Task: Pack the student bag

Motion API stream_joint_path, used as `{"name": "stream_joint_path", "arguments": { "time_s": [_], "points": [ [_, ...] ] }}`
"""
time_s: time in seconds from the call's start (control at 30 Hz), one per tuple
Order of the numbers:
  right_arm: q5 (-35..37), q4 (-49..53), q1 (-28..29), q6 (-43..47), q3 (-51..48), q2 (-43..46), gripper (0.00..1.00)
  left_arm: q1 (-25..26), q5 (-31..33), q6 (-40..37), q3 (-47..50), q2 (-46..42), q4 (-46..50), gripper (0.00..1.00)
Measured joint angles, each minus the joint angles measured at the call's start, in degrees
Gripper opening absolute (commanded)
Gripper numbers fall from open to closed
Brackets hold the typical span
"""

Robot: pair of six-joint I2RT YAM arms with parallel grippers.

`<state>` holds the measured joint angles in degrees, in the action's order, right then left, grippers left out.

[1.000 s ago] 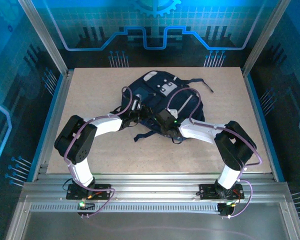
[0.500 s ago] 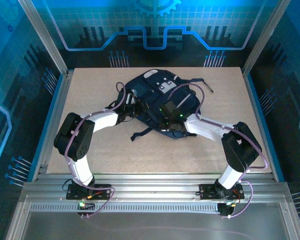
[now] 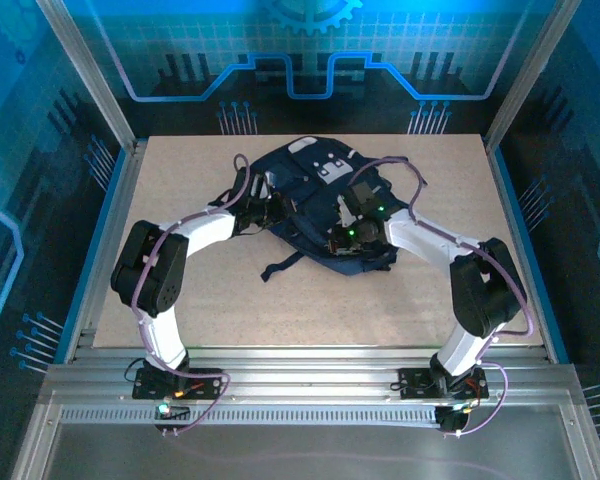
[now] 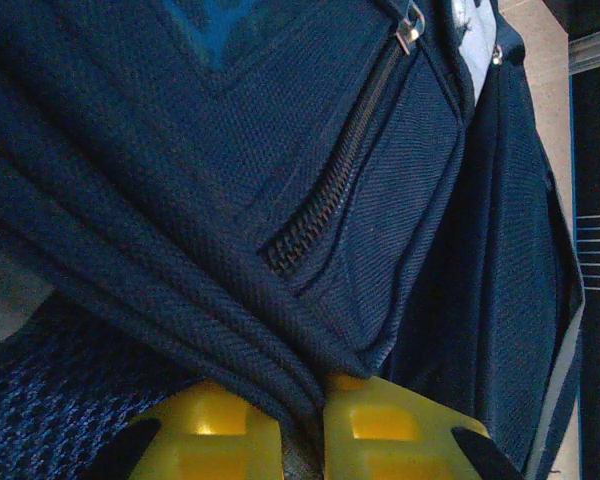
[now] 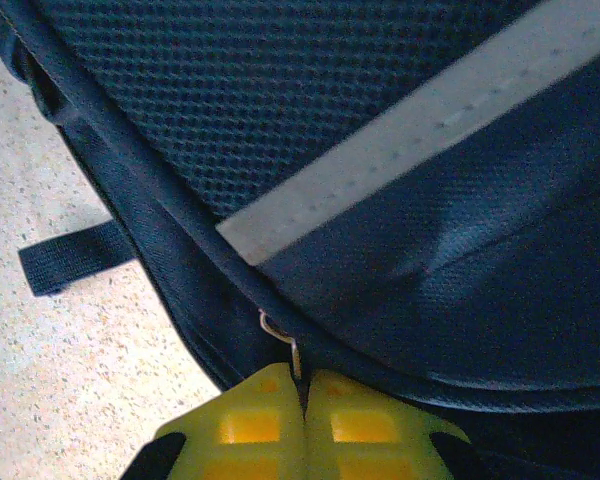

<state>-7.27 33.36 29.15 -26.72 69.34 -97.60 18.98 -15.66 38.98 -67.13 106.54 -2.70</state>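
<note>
Well toward the far middle of the pale speckled tabletop [image 3: 180,280]: large dark navy fabric student bag [image 3: 315,195], lying flat. Long axis far to near, drifting slightly right at the near end; white-grey patched top pointing at the far edge, bottom toward the arm bases. Left hand [image 4: 302,440] clamped narrow on a raised fold of navy cloth below a dark zipper [image 4: 330,190]. Right hand [image 5: 303,400] pinched tight on a small metal zipper pull [image 5: 285,340] at the bag's edge, beneath a pale grey stripe [image 5: 410,150]. Black strap [image 5: 75,255] loose on the tabletop.

Navy student bag [image 3: 302,200], pale grey stripe [image 5: 420,130]
</note>
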Motion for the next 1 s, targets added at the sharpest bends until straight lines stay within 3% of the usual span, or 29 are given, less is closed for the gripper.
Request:
{"name": "stream_joint_path", "arguments": {
  "time_s": [0.2,0.5,0.63,0.77,0.8,0.87,1.0],
  "points": [
    [5.4,4.2,-1.1,4.6,0.6,-0.3,0.00,-1.8,-1.9,-0.6,-2.9,1.6,2.4,0.00],
    [10.6,4.0,-7.3,9.7,1.3,1.1,0.00,-2.4,-4.3,-3.2,-10.2,5.4,7.7,0.00],
    [10.0,3.5,-6.1,11.2,2.1,1.2,0.00,-3.1,-4.0,-4.1,-13.1,7.5,9.0,0.00],
    [8.5,3.0,-1.1,11.8,3.8,0.3,0.00,-4.6,-3.0,-5.2,-17.7,10.2,11.6,0.00],
    [8.1,2.9,0.6,11.8,4.8,-0.3,0.00,-5.0,-2.4,-5.5,-18.8,10.9,12.0,0.09],
    [6.8,3.1,3.8,11.8,8.0,-2.6,0.00,-5.8,-1.4,-6.4,-20.4,12.0,12.1,0.44],
    [4.2,3.3,8.1,11.8,16.8,-9.1,0.00,-7.0,1.5,-7.0,-21.4,12.2,12.3,0.84]
  ]
}}
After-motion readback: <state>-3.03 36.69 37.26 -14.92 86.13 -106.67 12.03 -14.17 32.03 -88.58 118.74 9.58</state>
